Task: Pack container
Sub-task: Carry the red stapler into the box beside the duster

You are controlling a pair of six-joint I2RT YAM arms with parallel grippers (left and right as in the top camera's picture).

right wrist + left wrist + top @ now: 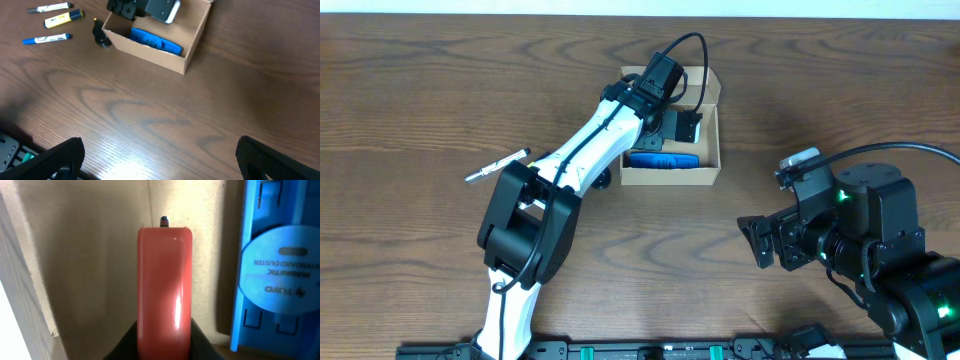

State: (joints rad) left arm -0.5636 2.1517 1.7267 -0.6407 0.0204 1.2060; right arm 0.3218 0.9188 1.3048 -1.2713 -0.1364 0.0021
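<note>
The container [672, 177] is a tan cardboard box, open, at the back middle of the table. A blue whiteboard duster [662, 159] lies inside along its front wall. My left gripper [685, 125] reaches down into the box and is opening around a red marker [165, 285], close over the box floor with its dark tip pointing away. The duster [280, 265] lies just in front of the marker. My right gripper [760, 243] is open and empty over bare table at the right, well away from the box [150, 50].
A marker [498, 166] lies on the table left of the box. The right wrist view shows three markers, black [50, 8], yellow [62, 19] and blue [47, 39], and a small black object [101, 36] at the box's corner.
</note>
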